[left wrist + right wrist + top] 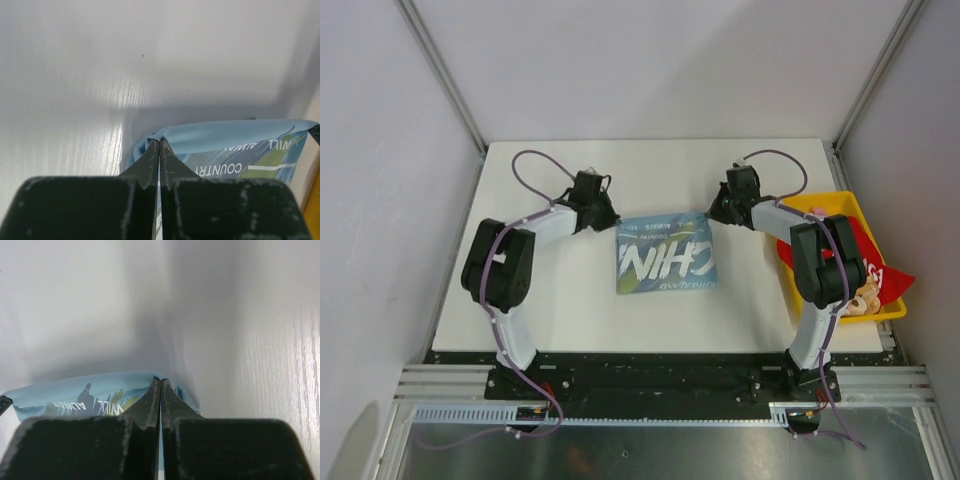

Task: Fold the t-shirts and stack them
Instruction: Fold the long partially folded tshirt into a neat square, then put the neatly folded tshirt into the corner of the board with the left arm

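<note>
Gripping blue shirt [665, 255] (soft, apparently folded); rectangular.

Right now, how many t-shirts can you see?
2. The light blue t-shirt lies mid-table, its far corners pinched by the left gripper and right gripper. The red t-shirt sits in the yellow bin on the right; more could hide underneath.

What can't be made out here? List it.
Top view: red cloth t-shirt in the yellow plastic bin, partly covered by the right arm; lettering too small.
Left wrist view: light blue cloth t-shirt, near part hidden behind the left gripper.
Right wrist view: same shirt, behind the right gripper.
</note>
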Robot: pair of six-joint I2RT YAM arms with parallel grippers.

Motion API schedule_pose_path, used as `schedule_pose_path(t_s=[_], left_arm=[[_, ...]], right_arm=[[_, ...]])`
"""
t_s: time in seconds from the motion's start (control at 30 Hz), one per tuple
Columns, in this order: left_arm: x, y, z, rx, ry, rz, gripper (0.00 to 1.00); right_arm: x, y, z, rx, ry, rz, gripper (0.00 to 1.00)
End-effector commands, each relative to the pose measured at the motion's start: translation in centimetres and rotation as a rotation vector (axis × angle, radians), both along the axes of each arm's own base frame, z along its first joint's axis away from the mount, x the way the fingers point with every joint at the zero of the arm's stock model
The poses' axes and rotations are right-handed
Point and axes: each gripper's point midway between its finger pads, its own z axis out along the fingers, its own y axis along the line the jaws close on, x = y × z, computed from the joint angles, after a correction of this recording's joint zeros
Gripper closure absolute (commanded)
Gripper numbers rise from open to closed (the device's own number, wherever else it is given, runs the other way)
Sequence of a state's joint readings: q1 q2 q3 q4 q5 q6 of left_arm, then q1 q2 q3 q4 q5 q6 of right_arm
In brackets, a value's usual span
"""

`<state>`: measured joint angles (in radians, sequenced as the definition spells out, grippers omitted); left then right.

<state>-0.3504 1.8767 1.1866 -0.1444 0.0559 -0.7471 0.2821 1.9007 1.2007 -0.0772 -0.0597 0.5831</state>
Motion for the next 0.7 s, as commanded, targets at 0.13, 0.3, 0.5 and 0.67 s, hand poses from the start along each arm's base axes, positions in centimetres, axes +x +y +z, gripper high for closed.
schedule_pose_path(t_s=[0.13,0.3,0.5,0.67], left_arm=[[3.5,1.4,3.7,-0.010,-0.121,0.002,0.95],[4.4,2.7,5.5,-0.021,-0.166,-0.027,0.43],[2.3,2.2,9.9,-0.092,-0.229,-0.075,0.42],[-3.8,-2.7,7.8,-0.169,-0.126,-0.213,0.74]], right_arm=[[3.5,-0.3,4.3,0.001,-0.125,-0.019,0.85],[3.4,-0.6,6.4,-0.018,-0.133,-0.004,0.50],[0.7,0.5,9.2,-0.011,-0.085,0.050,0.66],[-3.6,4.0,7.8,-0.023,0.017,0.147,0.86]])
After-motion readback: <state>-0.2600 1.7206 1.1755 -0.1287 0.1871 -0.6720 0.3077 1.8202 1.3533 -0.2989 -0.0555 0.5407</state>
